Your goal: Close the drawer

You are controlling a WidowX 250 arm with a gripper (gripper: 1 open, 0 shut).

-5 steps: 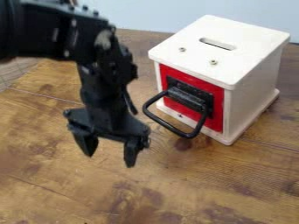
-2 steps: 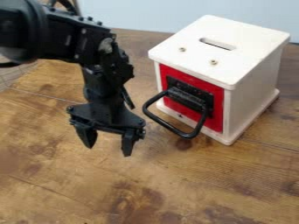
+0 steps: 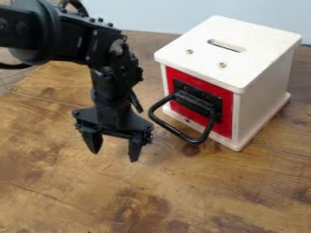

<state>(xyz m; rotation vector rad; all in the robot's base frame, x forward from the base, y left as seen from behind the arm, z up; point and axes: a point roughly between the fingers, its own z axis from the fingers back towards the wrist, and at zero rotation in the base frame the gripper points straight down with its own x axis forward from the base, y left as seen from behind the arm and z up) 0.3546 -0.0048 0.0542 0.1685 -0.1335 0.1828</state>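
Observation:
The red drawer [image 3: 183, 84] sits in the front face of a cream-white cube cabinet [image 3: 249, 68] at the right of the wooden table. Its large black loop handle [image 3: 183, 118] hangs forward and down toward the tabletop. My black gripper [image 3: 113, 151] hovers just above the table to the left of the handle, fingers pointing down and spread apart, with nothing between them. The right fingertip [image 3: 135, 153] stands a short gap from the handle loop, not touching it. How far the drawer stands out of the cabinet is hard to tell from this angle.
The black arm [image 3: 73, 41] reaches in from the upper left. Bare wooden tabletop [image 3: 183, 196] spreads in front of and to the left of the cabinet. A slot [image 3: 225, 44] is cut in the cabinet's top. The table's back edge runs behind the cabinet.
The gripper has shifted slightly to the right and back, away from the front edge, staying open at the same width. The drawer and handle have not moved.

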